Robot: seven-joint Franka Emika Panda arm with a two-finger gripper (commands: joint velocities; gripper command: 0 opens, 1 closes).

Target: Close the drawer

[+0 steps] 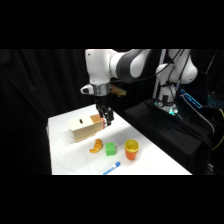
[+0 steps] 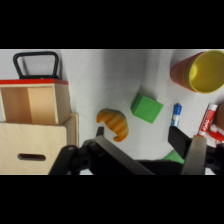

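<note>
While the drawer (image 2: pixel 31 102) gapes, labels stay unreadable.

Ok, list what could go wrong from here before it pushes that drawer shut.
1. The drawer is pulled well out of the wooden box. The box sits loose on the table, so a push may slide the whole box instead of seating the drawer.
2. In the wrist view the gripper is off to one side of the drawer front, so an off-centre push could skew and jam it.
3. The toy croissant and green block lie close by and could get knocked.
</note>
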